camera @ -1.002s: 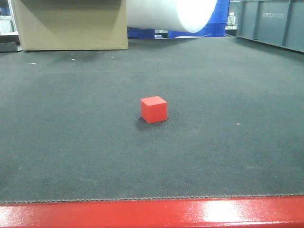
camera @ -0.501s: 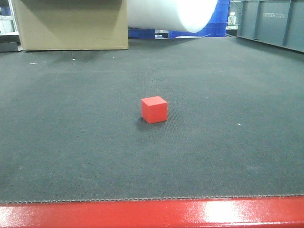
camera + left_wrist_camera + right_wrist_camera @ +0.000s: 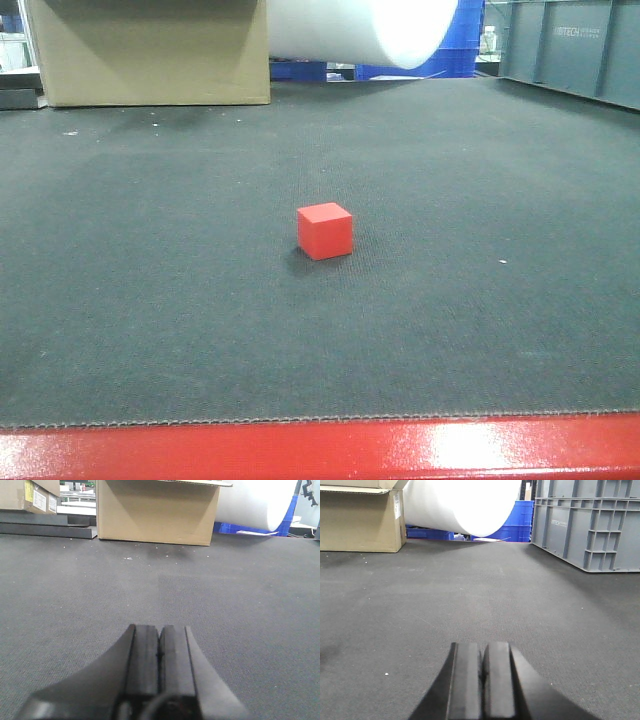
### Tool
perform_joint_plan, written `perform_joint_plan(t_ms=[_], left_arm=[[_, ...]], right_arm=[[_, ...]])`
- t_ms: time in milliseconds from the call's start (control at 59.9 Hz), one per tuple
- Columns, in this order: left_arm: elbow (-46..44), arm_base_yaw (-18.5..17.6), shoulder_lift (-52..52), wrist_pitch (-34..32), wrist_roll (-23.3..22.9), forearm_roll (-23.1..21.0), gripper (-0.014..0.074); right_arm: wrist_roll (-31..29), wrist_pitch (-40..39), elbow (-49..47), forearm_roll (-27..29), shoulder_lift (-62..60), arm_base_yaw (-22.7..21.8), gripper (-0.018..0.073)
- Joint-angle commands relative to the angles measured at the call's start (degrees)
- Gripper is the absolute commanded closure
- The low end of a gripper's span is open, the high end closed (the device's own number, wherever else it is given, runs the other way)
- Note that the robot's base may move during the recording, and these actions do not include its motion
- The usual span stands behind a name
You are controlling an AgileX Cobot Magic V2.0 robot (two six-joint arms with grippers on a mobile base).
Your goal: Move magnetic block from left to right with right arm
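Front view showed the magnetic block (image 3: 324, 231) alone mid-mat (image 3: 150, 300). Both the left gripper (image 3: 159, 652) and right gripper (image 3: 482, 672) sat closed, empty. Reaching without opening would likely knock the cube away.

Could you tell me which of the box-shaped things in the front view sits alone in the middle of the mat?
The small red magnetic block. The big cardboard box and the grey crate both stand at the mat's far edge.
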Motion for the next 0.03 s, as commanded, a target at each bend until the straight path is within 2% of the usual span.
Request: perform_joint_plan(t_ms=[0, 17], left_arm=[[0.51, -0.18, -0.73, -5.06, -0.38, 0.00, 0.0713], [0.51, -0.18, -0.73, -5.06, -0.38, 0.00, 0.0712]], right_arm=[[0.08, -5.23, -0.28, -0.38, -1.14, -0.24, 0.0490], [0.08, -5.23, -0.28, -0.38, -1.14, -0.24, 0.0490]])
